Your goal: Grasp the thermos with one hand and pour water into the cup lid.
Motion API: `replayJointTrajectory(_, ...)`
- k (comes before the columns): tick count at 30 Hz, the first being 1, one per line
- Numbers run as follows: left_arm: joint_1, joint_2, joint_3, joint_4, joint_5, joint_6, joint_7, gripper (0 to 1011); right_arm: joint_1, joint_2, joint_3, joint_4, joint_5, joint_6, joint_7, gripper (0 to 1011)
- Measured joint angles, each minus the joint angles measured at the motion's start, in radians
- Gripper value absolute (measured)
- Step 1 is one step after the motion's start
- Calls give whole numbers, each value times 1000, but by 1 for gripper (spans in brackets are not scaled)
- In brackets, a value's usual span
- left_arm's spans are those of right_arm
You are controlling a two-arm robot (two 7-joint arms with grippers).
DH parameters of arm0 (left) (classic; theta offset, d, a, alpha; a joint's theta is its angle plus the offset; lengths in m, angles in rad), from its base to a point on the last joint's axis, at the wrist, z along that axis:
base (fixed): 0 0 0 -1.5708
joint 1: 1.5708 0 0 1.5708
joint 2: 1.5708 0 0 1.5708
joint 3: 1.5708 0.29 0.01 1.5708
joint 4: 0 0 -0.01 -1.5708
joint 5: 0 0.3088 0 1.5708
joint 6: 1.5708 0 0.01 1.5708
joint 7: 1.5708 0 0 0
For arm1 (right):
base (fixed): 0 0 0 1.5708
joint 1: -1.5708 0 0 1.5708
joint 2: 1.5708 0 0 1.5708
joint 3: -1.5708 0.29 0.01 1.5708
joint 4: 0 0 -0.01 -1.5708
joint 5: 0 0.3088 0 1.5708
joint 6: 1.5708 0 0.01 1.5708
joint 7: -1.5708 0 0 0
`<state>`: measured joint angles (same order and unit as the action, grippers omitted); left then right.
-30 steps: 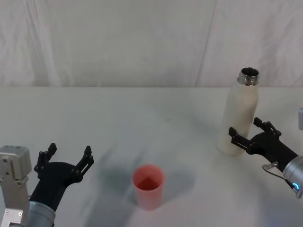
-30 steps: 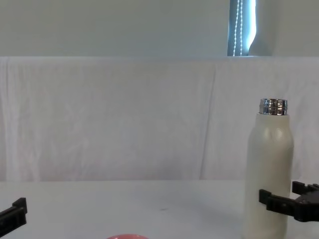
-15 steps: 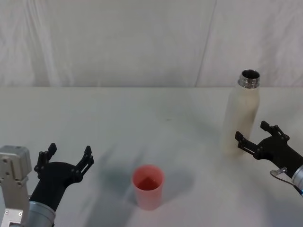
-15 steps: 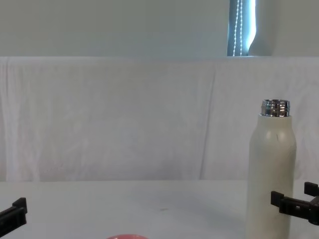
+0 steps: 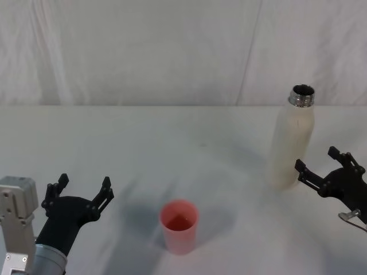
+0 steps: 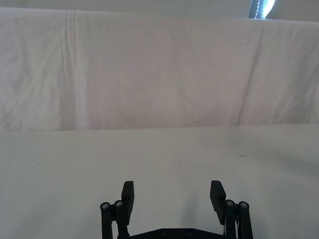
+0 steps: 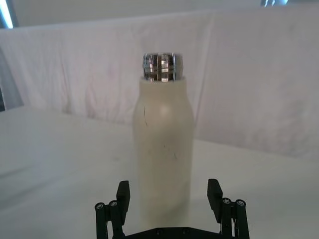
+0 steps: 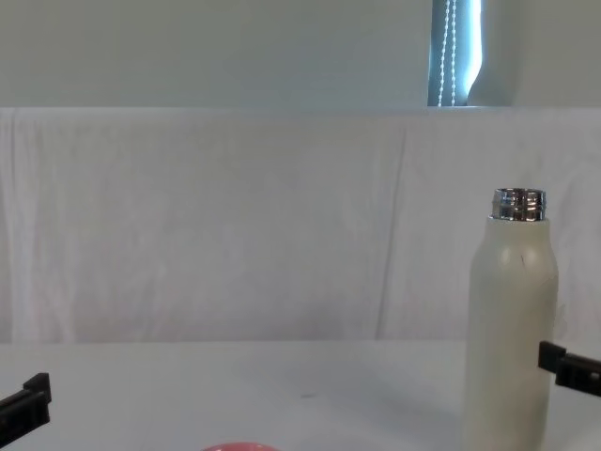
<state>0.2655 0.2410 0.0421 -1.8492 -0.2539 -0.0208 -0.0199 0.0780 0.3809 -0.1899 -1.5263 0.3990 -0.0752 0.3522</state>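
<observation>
The thermos stands upright at the right of the table, cream-white with an open steel neck; it also rises in the chest view. My right gripper is open just to its right and a little nearer to me, fingers apart from the bottle. In the right wrist view the thermos stands straight ahead, beyond the open right gripper. The pink cup lid sits upright at the centre front, its rim just showing in the chest view. My left gripper rests open at the front left, holding nothing.
A white cloth covers the table and hangs as a backdrop behind it. A wide bare stretch lies between the cup lid and the thermos.
My right gripper, which had its fingers around the lower thermos, has drawn back to the right and toward me. The thermos stays standing. The left arm and cup lid have not moved.
</observation>
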Motion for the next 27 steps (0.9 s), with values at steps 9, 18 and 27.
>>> replayJointTrajectory(9, 0, 0, 0, 0, 0, 0, 0, 1001, -73, -14, 29, -90, -3, -14, -42, 1001)
replayJointTrajectory(18, 0, 0, 0, 0, 0, 0, 0, 1001, -118, -17, 29, -143, -5, -16, -36, 1001)
replayJointTrajectory(27, 0, 0, 0, 0, 0, 0, 0, 1001, -128, -18, 3, -150, -10, -14, -15, 1001)
